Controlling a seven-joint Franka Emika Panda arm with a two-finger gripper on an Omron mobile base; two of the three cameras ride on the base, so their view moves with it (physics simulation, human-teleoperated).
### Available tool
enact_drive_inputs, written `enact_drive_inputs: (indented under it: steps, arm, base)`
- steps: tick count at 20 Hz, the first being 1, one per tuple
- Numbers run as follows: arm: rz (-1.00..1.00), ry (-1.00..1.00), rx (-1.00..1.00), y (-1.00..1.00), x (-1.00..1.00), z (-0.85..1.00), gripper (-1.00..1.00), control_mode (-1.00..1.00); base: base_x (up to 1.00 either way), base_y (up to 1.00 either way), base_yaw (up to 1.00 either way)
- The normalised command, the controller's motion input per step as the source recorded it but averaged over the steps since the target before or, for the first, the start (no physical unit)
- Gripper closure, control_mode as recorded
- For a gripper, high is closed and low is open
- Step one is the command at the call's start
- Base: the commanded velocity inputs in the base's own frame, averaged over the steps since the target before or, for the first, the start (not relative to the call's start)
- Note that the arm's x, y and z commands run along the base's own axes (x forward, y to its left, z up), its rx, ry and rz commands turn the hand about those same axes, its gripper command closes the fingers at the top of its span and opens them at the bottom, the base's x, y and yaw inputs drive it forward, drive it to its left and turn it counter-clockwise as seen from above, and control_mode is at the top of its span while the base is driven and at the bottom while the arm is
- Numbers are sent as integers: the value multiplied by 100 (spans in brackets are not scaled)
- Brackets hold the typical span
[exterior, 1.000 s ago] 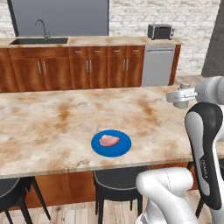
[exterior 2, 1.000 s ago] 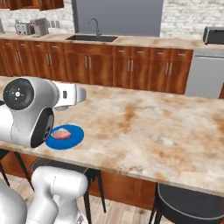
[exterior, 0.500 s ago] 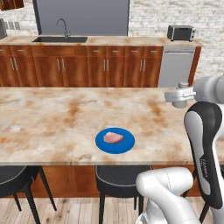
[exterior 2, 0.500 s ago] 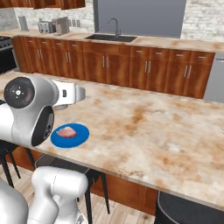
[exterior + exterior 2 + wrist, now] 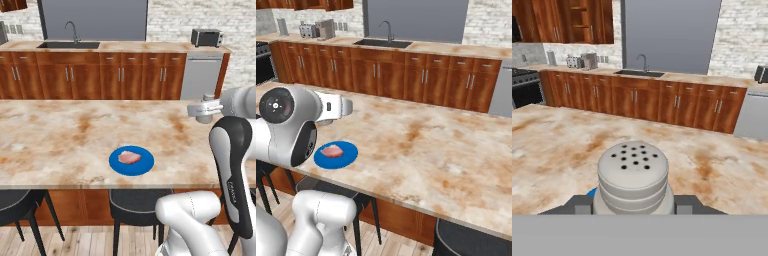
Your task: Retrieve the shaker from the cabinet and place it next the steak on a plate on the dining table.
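Note:
My gripper [image 5: 633,205] is shut on the shaker [image 5: 632,175], a grey cylinder whose lighter cap has several holes. I hold it upright above the dining table [image 5: 712,170]. In the left base view the gripper [image 5: 204,112] hovers over the table's right part, to the right of and beyond the blue plate [image 5: 131,162]. The pink steak [image 5: 130,157] lies on that plate. In the right base view the gripper [image 5: 344,108] is above and just behind the plate [image 5: 336,155] with the steak [image 5: 332,151]. The cabinet [image 5: 577,20] hangs open at the far left wall.
Beyond the table [image 5: 60,140] runs a counter with a sink [image 5: 67,45], a toaster [image 5: 206,37] and a dishwasher [image 5: 201,75]. Dark stools [image 5: 135,205] stand under the table's near edge. A stove [image 5: 524,85] is at the far left.
The whole scene has shifted in both base views, so the base has driven along the table. The gripper stays shut on the shaker at the same height.

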Motion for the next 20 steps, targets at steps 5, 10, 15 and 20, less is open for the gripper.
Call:
enact_drive_inputs:
  steps: [5, 10, 15, 20]
  arm:
    - [1, 0, 0, -8, 21, -3, 100, -100]
    - [14, 0, 1, -47, 39, -1, 100, -100]
    - [31, 0, 1, -39, 18, -9, 100, -100]
    - [32, 0, -5, -2, 4, -22, 100, -100]
  base:
    - [0, 0, 0]
    - [0, 0, 0]
    - [0, 0, 0]
    - [0, 0, 0]
